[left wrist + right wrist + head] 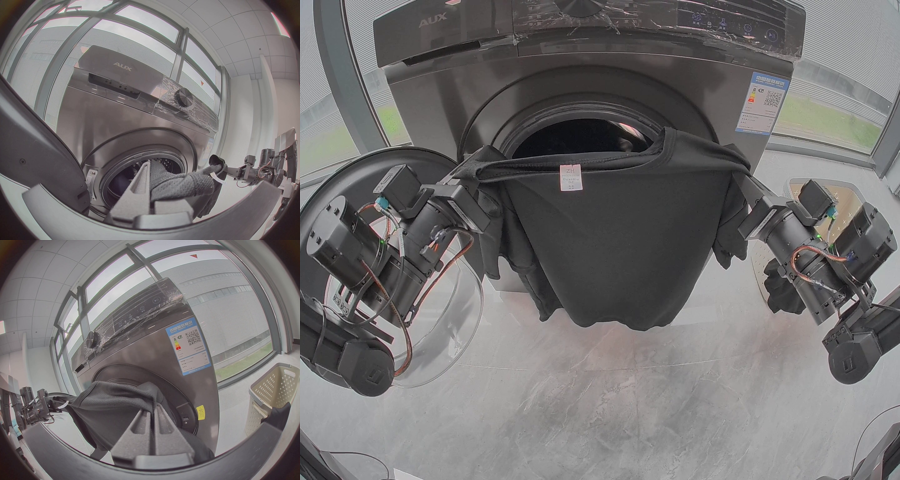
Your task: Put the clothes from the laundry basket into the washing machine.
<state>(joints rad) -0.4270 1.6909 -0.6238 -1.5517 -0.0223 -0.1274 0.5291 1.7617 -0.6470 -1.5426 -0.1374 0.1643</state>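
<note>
Closest to us, at the left of the head view, our left gripper (467, 174) has its jaws pinched on one shoulder of the black T-shirt (612, 250). In the left wrist view we see the knit fabric bunched against the inner face of one finger (137, 187). Just behind that arm, at lower left, the washing machine's round glass door (447, 319) stands swung open. In the middle of the frame the T-shirt hangs stretched between our two grippers. Its collar edge runs roughly level across the mouth of the drum (575, 136), a white label (570, 177) shows at the neck, and its hem dangles clear above the pale marbled floor (612, 400). The garment is outside the drum, draped in front of the grey washing machine (444, 106) that fills the upper part of the frame. To the right, our right gripper (741, 180) clamps the other shoulder; the right wrist view shows its two fingers (142, 427) pressed together on the cloth. At far right, behind that arm, the beige laundry basket (853, 203) stands on the floor beside the machine, with a dark piece of clothing (784, 294) hanging over its rim.
</note>
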